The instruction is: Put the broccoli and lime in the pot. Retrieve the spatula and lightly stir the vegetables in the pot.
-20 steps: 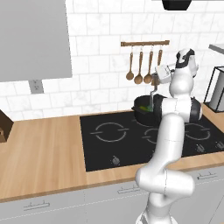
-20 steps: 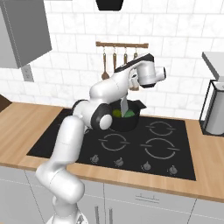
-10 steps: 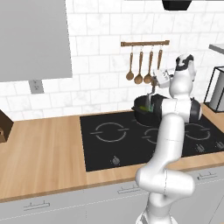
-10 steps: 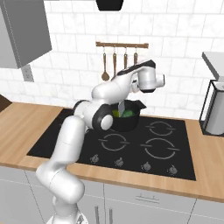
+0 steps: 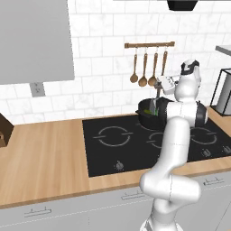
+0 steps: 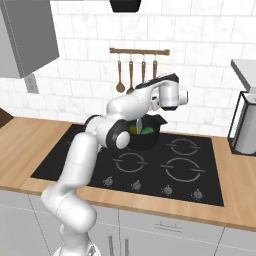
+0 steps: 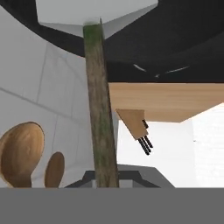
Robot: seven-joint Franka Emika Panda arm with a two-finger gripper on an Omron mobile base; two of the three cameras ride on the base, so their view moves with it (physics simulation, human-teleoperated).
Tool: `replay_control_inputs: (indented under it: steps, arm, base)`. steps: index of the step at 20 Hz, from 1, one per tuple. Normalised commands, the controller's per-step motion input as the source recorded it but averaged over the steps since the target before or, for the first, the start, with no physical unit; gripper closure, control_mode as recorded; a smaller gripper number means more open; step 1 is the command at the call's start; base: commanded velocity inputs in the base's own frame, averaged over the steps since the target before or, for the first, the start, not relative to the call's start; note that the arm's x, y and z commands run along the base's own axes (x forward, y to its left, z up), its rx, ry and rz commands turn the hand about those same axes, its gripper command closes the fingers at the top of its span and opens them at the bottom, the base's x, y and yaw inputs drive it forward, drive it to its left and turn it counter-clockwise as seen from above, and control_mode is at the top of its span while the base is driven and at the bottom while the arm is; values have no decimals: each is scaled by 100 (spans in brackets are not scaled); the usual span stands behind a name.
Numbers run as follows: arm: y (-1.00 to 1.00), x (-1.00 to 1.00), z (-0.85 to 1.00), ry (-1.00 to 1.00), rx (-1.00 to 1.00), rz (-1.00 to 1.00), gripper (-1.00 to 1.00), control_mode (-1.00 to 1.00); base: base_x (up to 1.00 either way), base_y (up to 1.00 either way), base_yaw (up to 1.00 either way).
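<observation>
The black pot (image 5: 145, 115) (image 6: 145, 141) stands on the back of the cooktop. Inside it lie the yellow-green lime (image 6: 133, 130) and the dark-green broccoli (image 6: 148, 131). My gripper (image 5: 162, 85) hangs just above the pot, shut on the thin handle of the spatula (image 5: 157, 100). That handle slants down into the pot among the vegetables. In the hand view the spatula handle (image 7: 99, 109) runs up the middle to its light-grey blade (image 7: 94, 15), which sits against the dark pot interior (image 7: 175, 39).
Several brown wooden spoons (image 5: 143, 72) (image 7: 21, 146) hang from a rail on the tiled wall right behind the pot. A black cooktop (image 6: 150, 167) is set in the wooden counter (image 5: 45, 153). A knife block (image 5: 4, 131) stands far left, and a steel appliance (image 6: 245, 125) stands at right.
My hand has sunk slightly and turned a little above the pot, carrying the spatula with it. Pot and vegetables stay where they were.
</observation>
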Motion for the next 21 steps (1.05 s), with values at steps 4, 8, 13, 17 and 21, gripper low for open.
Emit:
replay_control_inputs:
  steps: [4,8,13,17,21]
  arm:
    - [0,-17,-23,0,0,-29,100,-100]
    - [9,-6,0,-1,-1,-37,100,-100]
    - [25,-16,0,-9,-4,-33,100,-100]
    - [12,-13,0,-12,-2,-31,100,-100]
    - [3,-15,0,-7,0,-36,100,-100]
  base:
    - [0,0,0]
    - [0,0,0]
    - [0,0,0]
    - [0,0,0]
    - [0,0,0]
